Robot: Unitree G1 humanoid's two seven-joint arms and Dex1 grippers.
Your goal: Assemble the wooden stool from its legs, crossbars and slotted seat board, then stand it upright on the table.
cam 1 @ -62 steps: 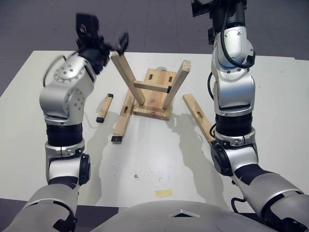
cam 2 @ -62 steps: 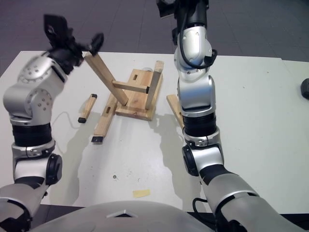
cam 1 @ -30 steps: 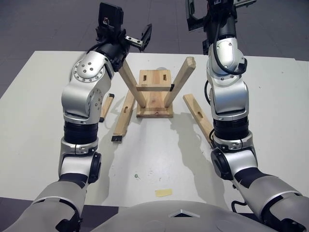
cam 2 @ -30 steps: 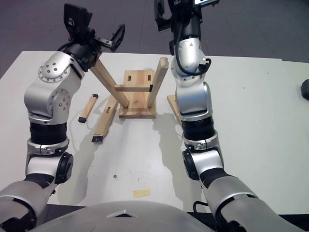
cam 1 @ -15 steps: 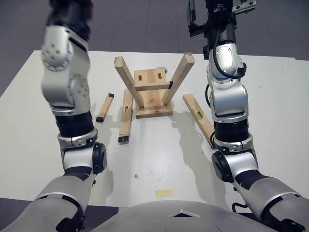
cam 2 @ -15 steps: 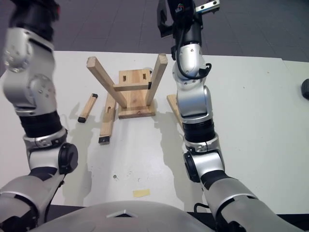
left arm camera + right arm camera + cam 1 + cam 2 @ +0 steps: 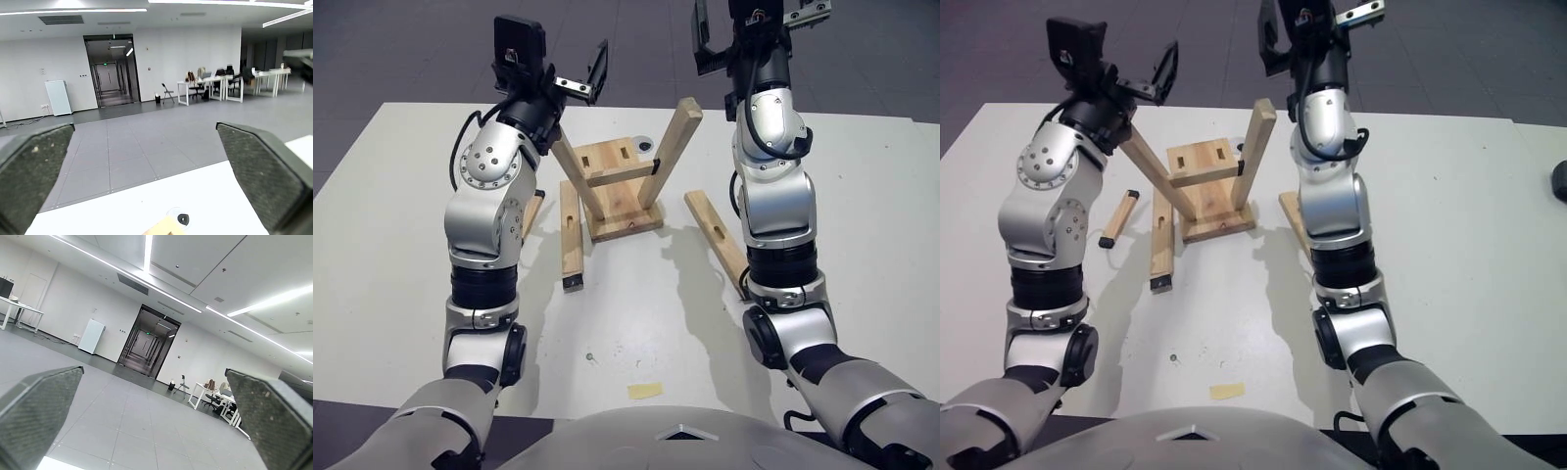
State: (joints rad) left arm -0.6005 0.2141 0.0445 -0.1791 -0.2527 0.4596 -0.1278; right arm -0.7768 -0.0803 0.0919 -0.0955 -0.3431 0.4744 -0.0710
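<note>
Wood seat board (image 7: 625, 204) lies inverted mid-table, right leg (image 7: 671, 149) and left leg (image 7: 579, 176) socketed, crossbar (image 7: 622, 174) bridging them. We see the assembly skewed versus half a second ago; the loose leg (image 7: 571, 230) beside it has slid too. Second loose leg (image 7: 715, 235) and short crossbar (image 7: 1115, 217) are unmoved. Left gripper (image 7: 145, 126) is back down by the left leg's top, fingers apart, empty. Right gripper (image 7: 151, 372) stays high, fingers apart. We judge two legs remain unfitted.
</note>
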